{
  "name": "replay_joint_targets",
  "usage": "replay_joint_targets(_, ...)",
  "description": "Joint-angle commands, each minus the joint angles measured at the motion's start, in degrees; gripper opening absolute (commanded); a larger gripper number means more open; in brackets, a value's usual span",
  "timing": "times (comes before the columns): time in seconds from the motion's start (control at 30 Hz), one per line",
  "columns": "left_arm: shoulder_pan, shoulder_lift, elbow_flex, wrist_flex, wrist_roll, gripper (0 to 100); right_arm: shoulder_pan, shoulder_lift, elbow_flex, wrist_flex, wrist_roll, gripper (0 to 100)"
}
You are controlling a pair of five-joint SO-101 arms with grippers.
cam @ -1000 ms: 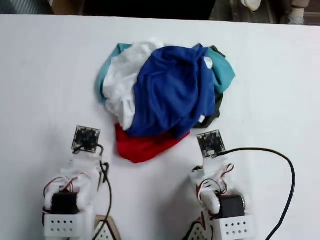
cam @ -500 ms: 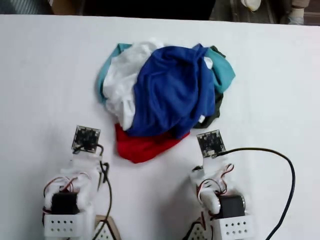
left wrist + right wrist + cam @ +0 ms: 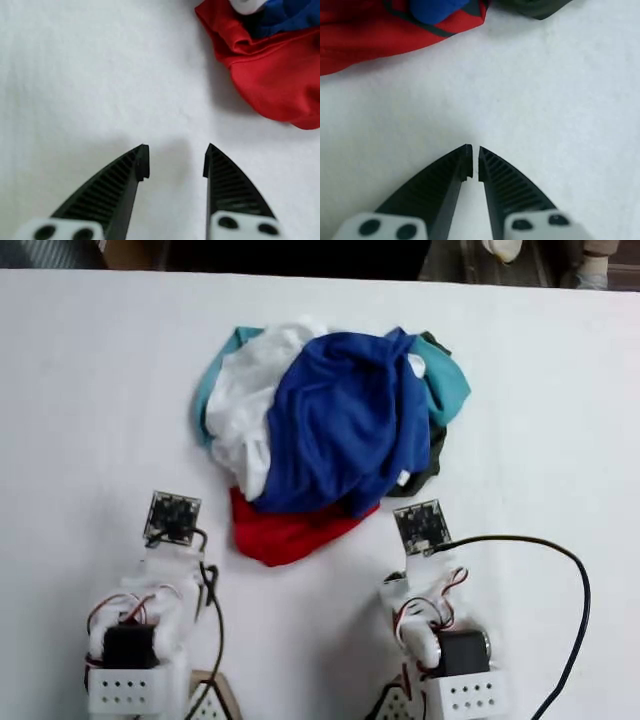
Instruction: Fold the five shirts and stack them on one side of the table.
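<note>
Left fingers (image 3: 122, 185) stand moderately apart and empty over bare worktop (image 3: 90, 390), near the red shirt (image 3: 265, 75). Right fingers (image 3: 502, 182) are all but closed, gripping nothing. The shirts (image 3: 330, 430) lie heaped mid-worktop, unfolded, blue uppermost. Both arms sit at the near edge, seemingly poised for a first pick.

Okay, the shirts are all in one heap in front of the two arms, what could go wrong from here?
1. The red shirt lies nearest the arms but under the blue shirt; pulling it would likely drag the whole heap along.
2. The white shirt and teal shirt are bunched in too, so one grab may pinch two layers.
3. The black cable loops over the table beside the right arm; a shirt spread there could snag.
</note>
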Motion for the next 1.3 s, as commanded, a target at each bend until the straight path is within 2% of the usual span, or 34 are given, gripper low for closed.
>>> replay_joint_targets(0.0, 0.6, -1.1, 1.2, -0.9, -0.3, 20, 0.5, -0.7, 0.4, -0.7, 0.3, 3.5)
replay_joint_targets(0.7, 1.5, -1.1, 1.2, -1.0, -0.2, 20, -0.4, -0.7, 0.4, -0.7, 0.1, 3.5)
replay_joint_targets(0.8, 1.4, -1.1, 1.2, -1.0, -0.2, 20, -2.3, -0.7, 0.4, -0.7, 0.3, 3.5)
replay_joint_targets(0.97, 1.4, -1.2, 1.2, -1.7, -0.4, 20, -9.6, -0.7, 0.4, -0.7, -0.1, 3.5)
replay_joint_targets(1.1, -0.4, -1.2, 1.2, -10.0, -0.5, 20, -11.0, -0.7, 0.4, -1.2, -0.1, 3.7)
replay_joint_targets(1.27, -12.1, -1.2, 1.0, -25.7, -0.5, 20, -8.7, -0.8, 0.4, -1.4, -0.1, 3.8)
